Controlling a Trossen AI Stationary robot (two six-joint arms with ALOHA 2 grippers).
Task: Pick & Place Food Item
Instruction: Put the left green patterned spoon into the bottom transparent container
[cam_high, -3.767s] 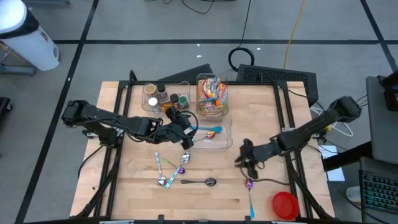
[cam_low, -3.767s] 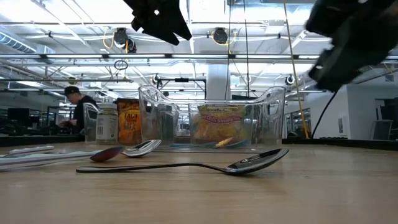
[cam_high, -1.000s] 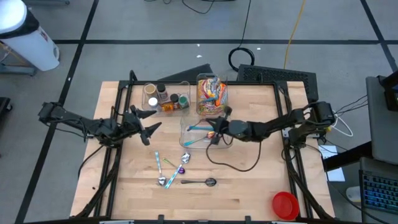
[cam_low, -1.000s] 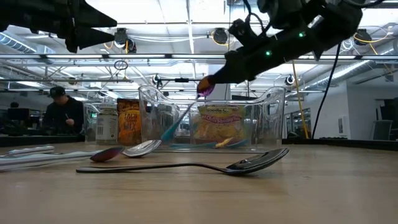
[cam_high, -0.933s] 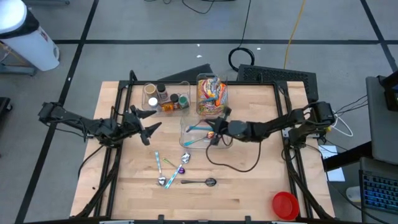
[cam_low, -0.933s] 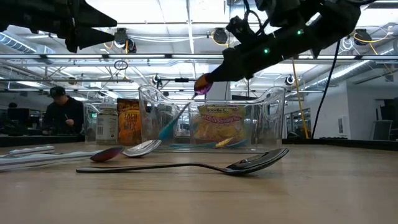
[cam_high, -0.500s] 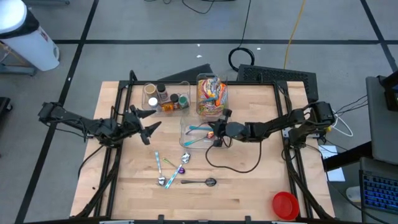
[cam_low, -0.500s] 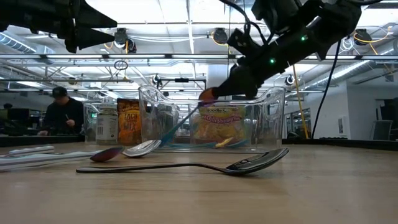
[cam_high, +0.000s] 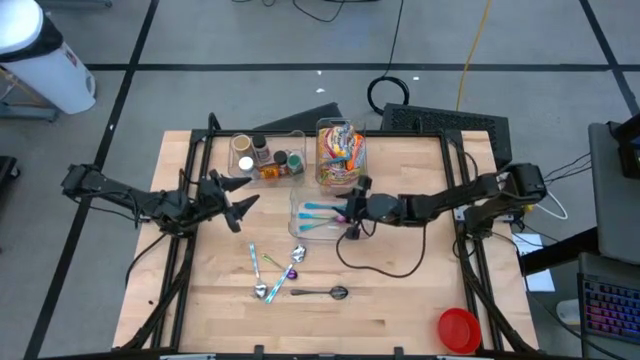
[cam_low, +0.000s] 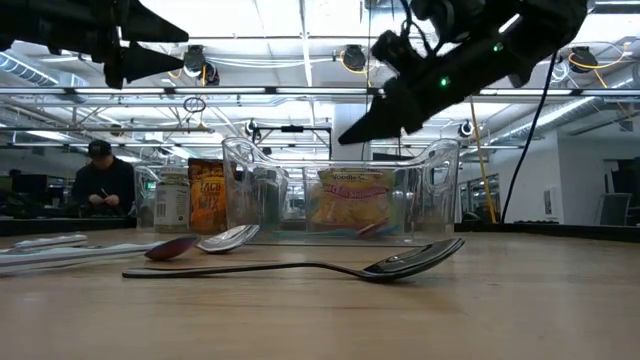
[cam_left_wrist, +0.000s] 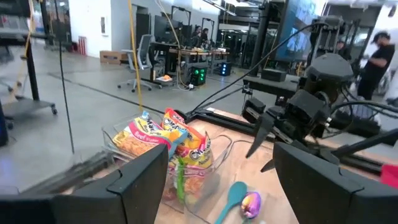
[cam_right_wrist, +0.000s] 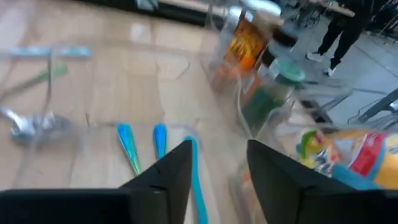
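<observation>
We see a pale wooden table (cam_high: 420, 300) with both dark arms stretched over it. The left arm waits at the table's left edge; its gripper (cam_high: 238, 192) hangs above the wood with its two fingers spread apart and nothing between them. The right arm reaches in from the right side, and its gripper (cam_high: 349, 212) sits at the right end of a clear plastic bin (cam_high: 298, 226) near the table's middle. Its fingers are parted too, and we find nothing held in them.

Inside that bin lie teal-handled spoons (cam_high: 318, 209), side by side, with a purple-bowled one just beside the right gripper. Behind it stands a second clear bin packed with snack packets (cam_high: 340, 152); in the low view we can make out a yellow packet (cam_low: 350, 200) whose label seems to begin with "noodle", though we cannot read it with certainty. To the left of the snacks, a third clear container holds spice jars (cam_high: 262, 157), one with a white lid, one orange, one green-capped; their labels are too small for us to read.

On the bare wood in front of the bins lie loose utensils: a dark metal spoon (cam_high: 322, 293), a silver spoon (cam_high: 298, 254), a purple-bowled spoon (cam_high: 288, 276) and a teal-handled one (cam_high: 256, 266). A red round bowl (cam_high: 459, 329) sits at the table's near right corner. In the room beyond, a person (cam_low: 101, 183) in a dark cap stands at a bench.
</observation>
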